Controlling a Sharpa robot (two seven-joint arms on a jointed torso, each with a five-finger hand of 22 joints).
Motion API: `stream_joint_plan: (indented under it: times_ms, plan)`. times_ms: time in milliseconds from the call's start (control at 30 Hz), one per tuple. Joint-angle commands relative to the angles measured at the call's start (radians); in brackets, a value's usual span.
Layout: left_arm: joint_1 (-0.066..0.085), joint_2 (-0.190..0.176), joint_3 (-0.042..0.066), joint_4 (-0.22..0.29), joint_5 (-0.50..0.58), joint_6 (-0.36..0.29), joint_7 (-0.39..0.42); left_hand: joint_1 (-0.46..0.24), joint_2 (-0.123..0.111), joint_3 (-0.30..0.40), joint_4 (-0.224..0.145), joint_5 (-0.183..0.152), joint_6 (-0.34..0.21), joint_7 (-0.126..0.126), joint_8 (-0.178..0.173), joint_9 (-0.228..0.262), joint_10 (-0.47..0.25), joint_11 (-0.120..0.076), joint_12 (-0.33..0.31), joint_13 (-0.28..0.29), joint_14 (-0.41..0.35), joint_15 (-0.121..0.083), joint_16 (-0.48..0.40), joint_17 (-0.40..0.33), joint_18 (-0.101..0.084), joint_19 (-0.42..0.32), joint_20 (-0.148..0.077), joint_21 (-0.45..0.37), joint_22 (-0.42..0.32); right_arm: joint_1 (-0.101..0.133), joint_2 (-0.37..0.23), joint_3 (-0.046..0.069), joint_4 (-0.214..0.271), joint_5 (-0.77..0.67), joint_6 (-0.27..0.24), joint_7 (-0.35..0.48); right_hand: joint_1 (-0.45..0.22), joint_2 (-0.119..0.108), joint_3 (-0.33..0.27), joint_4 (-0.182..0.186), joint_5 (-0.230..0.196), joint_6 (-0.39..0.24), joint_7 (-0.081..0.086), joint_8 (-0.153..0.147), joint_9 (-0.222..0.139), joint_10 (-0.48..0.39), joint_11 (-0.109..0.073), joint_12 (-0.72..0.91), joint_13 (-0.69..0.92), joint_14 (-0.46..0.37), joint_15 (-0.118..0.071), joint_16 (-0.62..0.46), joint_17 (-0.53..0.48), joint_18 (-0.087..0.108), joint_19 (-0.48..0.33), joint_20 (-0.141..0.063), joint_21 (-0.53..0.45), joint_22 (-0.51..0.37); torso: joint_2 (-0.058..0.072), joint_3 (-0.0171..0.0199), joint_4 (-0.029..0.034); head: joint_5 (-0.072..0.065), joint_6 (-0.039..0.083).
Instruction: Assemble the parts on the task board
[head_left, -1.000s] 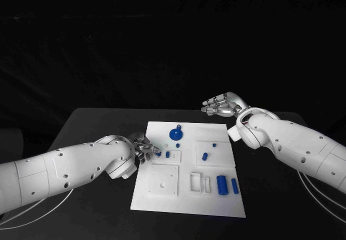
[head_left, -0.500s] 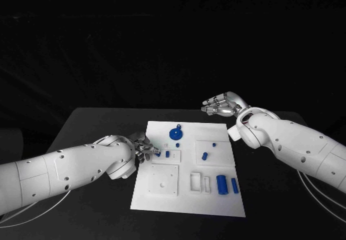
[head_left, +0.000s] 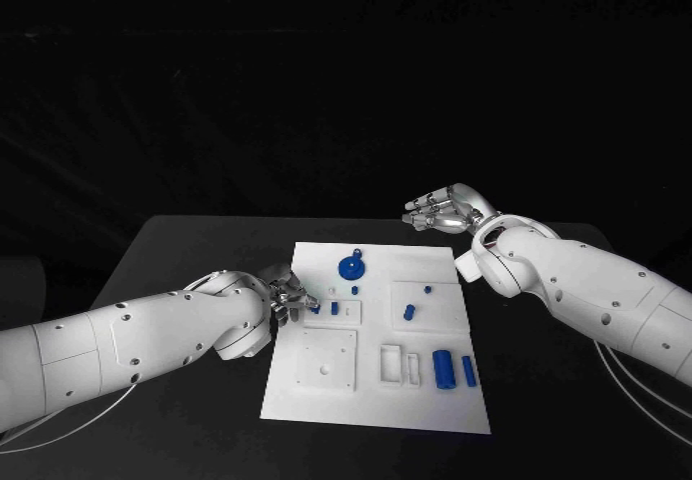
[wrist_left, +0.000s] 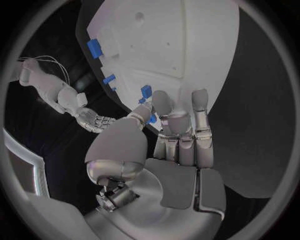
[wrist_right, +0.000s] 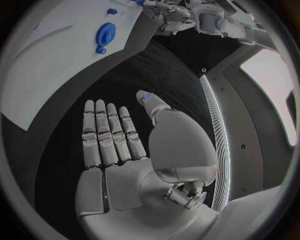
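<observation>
The white task board (head_left: 375, 400) lies mid-table. A blue gear (head_left: 351, 267) stands near its far edge, also seen in the right wrist view as the gear (wrist_right: 105, 34). One small blue part lies close behind it, another in front, and two more (head_left: 410, 312) sit in a square recess. Two blue cylinders (head_left: 443, 367) lie near the right edge. My left hand (head_left: 290, 296) is at the board's left edge. In the left wrist view a small blue part (wrist_left: 152, 118) shows between its thumb and a finger; whether it is pinched is unclear. My right hand (head_left: 444, 212) hovers past the far right corner, fingers straight, holding nothing.
The black table (head_left: 188, 250) surrounds the board on all sides. A raised white square plate (head_left: 329, 360) and a white slotted block (head_left: 400, 364) sit on the board's near half. My right forearm (head_left: 577, 285) slants along the board's right side.
My left hand has stayed still, by the small blue parts at the board's left edge. The right arm has not moved.
</observation>
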Motion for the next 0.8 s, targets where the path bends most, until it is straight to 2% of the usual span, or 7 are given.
stream_joint_plan:
  times_ms: [33,367,700,800]
  plan:
    - [-0.006,0.003,0.000,0.000,-0.023,0.021,-0.006,0.003,0.006,-0.002,-0.007,0.001,0.181,-0.110,0.003,0.151,0.018,-0.036,-0.002,0.002,0.001,-0.006,-0.004,0.000,0.003,0.002,-0.001,0.006,0.018,-0.001,-0.001,0.001,0.002,0.001,0.009,0.010,0.006,0.000,-0.004,0.002,0.005,-0.006,-0.001,0.001,-0.001,-0.007,0.000,-0.003,-0.001,-0.006,-0.001,-0.005,-0.001,0.017,-0.006,0.000,0.004,-0.001,0.000,0.0006,-0.0002,-0.001,-0.002]
    - [-0.007,0.002,0.000,0.001,-0.038,0.042,-0.014,0.005,0.005,-0.005,-0.003,-0.008,0.178,-0.110,0.002,0.151,0.018,-0.035,-0.003,0.002,-0.001,-0.005,-0.008,-0.006,0.002,0.001,-0.002,0.005,0.018,-0.001,-0.002,0.001,0.002,0.001,0.010,0.010,0.006,0.000,-0.004,0.002,0.005,-0.006,-0.001,0.001,-0.001,-0.007,0.000,-0.003,-0.001,-0.006,-0.001,-0.005,-0.001,0.017,-0.006,0.000,0.004,-0.001,0.000,0.0005,0.0000,-0.003,-0.003]
    - [-0.008,0.001,0.000,0.008,-0.053,0.106,-0.021,0.009,-0.002,-0.010,-0.003,-0.017,0.178,-0.109,0.002,0.146,0.019,-0.033,-0.003,0.003,-0.002,-0.004,-0.007,-0.005,0.001,-0.001,0.000,0.004,0.018,-0.001,-0.002,0.001,0.003,0.001,0.010,0.009,0.006,0.000,-0.004,0.002,0.005,-0.006,-0.001,0.001,-0.001,-0.007,0.000,-0.003,-0.001,-0.006,-0.001,-0.005,-0.001,0.017,-0.006,0.000,0.004,-0.001,0.001,0.0002,0.0002,-0.004,-0.006]
    - [-0.009,0.001,0.000,0.009,-0.058,0.129,-0.018,0.011,-0.008,-0.013,-0.005,0.003,0.185,-0.110,0.002,0.138,0.018,-0.033,-0.003,0.003,-0.003,-0.003,-0.004,-0.003,0.002,-0.002,0.002,0.004,0.019,-0.001,-0.002,0.001,0.003,0.001,0.009,0.010,0.006,0.000,-0.004,0.002,0.005,-0.006,-0.001,0.001,-0.001,-0.007,0.000,-0.003,-0.001,-0.006,-0.001,-0.005,-0.001,0.017,-0.006,0.000,0.004,-0.001,0.001,0.0008,0.0000,-0.004,-0.006]
